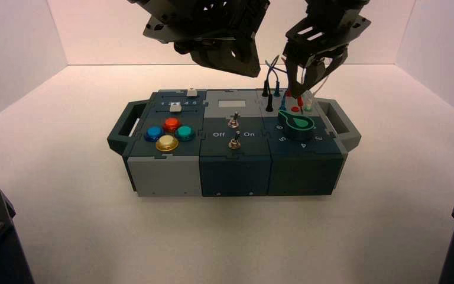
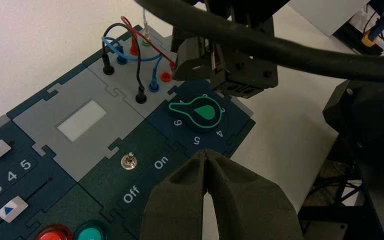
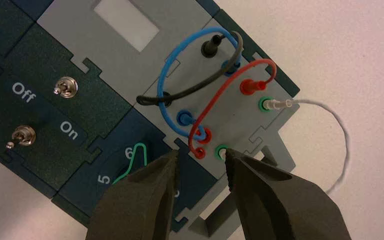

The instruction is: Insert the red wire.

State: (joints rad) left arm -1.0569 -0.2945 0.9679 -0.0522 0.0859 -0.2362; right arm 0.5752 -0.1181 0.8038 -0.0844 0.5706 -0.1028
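Right wrist view: we hold the right gripper (image 3: 203,154) apart over the box's far right, presumably leaving room to take the red wire (image 3: 218,96), its far plug seated, its near one by the red socket (image 3: 207,136). Our left gripper (image 2: 205,153) waits closed, left of it.

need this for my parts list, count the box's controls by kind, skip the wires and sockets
Round coloured push buttons: 4
White slider caps: 2
Silver metal toggle switches: 2
Dark round knob with green outline: 1
Total: 9
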